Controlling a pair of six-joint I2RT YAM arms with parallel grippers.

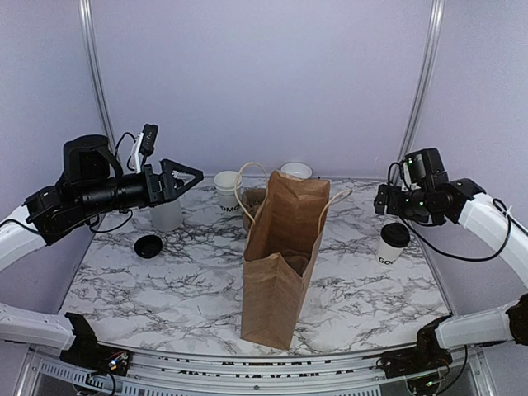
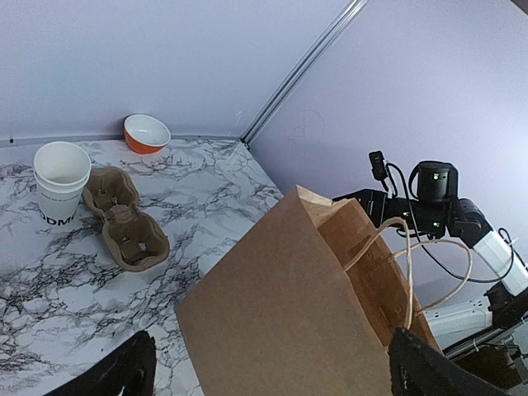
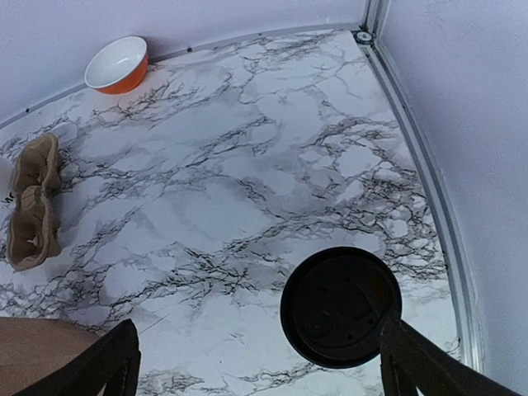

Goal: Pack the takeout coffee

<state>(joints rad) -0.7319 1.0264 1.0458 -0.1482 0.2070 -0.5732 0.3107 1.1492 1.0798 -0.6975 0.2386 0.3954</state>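
Your right end effector (image 1: 384, 202) hung released and empty, directly above the upright takeout coffee (image 1: 393, 242). Left end effector (image 1: 180, 176), also released, sat well apart.

Marble table (image 1: 165, 289): bag (image 1: 276, 272), lidded cup (image 1: 393, 244), open cup (image 1: 228, 190), carrier (image 2: 124, 224), bowl (image 1: 296, 170)

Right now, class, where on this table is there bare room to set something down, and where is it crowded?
Bare marble lies front left, between the loose black lid and the paper bag, and front right, between the bag and the lidded cup. Crowded: behind the bag, lidless cup, carrier, bowl.
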